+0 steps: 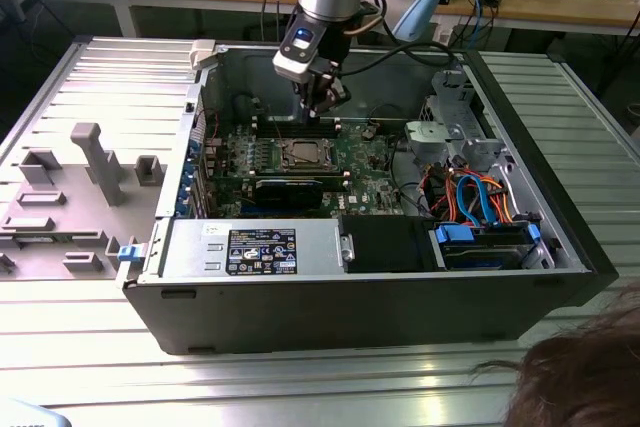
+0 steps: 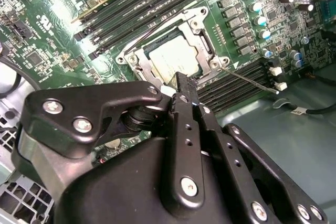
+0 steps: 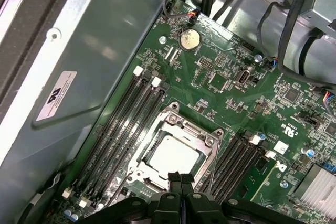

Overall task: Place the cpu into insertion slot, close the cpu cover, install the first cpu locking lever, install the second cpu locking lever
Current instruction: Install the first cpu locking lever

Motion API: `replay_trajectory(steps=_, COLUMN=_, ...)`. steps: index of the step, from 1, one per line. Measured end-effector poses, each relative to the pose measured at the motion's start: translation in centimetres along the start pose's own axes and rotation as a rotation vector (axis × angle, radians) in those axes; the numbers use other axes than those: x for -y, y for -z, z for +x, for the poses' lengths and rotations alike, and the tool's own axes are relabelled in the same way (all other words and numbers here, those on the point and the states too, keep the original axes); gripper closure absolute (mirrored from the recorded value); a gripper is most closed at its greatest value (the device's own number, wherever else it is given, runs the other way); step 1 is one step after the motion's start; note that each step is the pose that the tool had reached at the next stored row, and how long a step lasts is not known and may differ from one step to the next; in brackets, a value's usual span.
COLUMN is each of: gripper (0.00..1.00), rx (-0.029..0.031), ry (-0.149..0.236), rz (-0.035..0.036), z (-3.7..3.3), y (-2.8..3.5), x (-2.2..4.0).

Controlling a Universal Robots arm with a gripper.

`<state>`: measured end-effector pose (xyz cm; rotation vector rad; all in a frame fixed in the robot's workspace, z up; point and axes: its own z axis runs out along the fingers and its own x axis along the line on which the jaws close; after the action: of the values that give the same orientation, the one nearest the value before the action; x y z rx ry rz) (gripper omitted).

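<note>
The cpu (image 3: 170, 153), a pale silvery square, lies in the insertion slot (image 1: 301, 155) on the green board inside the open computer case. The cpu cover (image 3: 187, 125), a silvery frame, lies flat around it; the cpu's face (image 2: 176, 56) shows through its window. A thin wire locking lever (image 2: 251, 80) sticks out sideways from one corner of the socket. My gripper (image 1: 318, 105) hangs just above the socket's edge. Its black fingertips (image 3: 181, 178) are pressed together with nothing between them, and in the second wrist view my gripper (image 2: 181, 83) stands right beside the cover's frame.
Long black memory slots (image 3: 123, 124) run along both sides of the socket. A black card (image 1: 288, 190) sits in front of it, and a drive cage with blue and orange cables (image 1: 470, 197) stands at the exterior view's right. A grey fixture (image 1: 90, 162) lies left of the case. A person's hair (image 1: 580, 382) shows at the lower right.
</note>
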<state>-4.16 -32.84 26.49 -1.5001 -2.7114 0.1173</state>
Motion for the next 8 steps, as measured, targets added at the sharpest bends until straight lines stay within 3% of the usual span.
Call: replay_trajectory(steps=8, gripper=0.89, rx=0.0037, ry=0.043, rz=0.0000, z=0.00, y=0.00, x=0.00)
